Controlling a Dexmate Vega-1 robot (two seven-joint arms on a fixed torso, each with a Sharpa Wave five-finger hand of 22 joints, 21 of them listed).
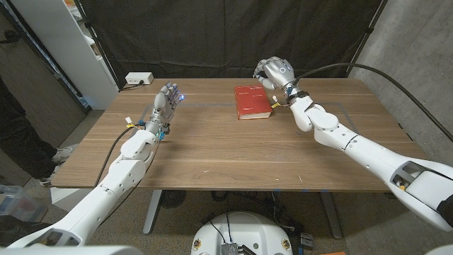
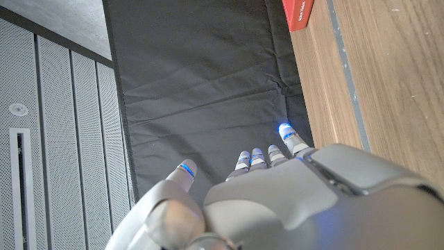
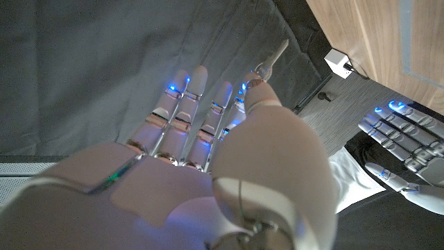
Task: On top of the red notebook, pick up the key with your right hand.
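The red notebook lies closed on the far middle of the wooden table; one corner of the notebook also appears in the left wrist view. My right hand hangs in the air just past the notebook's far right corner. In the right wrist view this right hand pinches a small silvery key between thumb and a finger, the other fingers stretched out. My left hand hovers level above the table's left side, fingers apart, holding nothing.
A white power strip sits at the table's far left corner. A white shelf unit stands to the left of the table, and a black curtain hangs behind it. Blue tape lines mark the tabletop.
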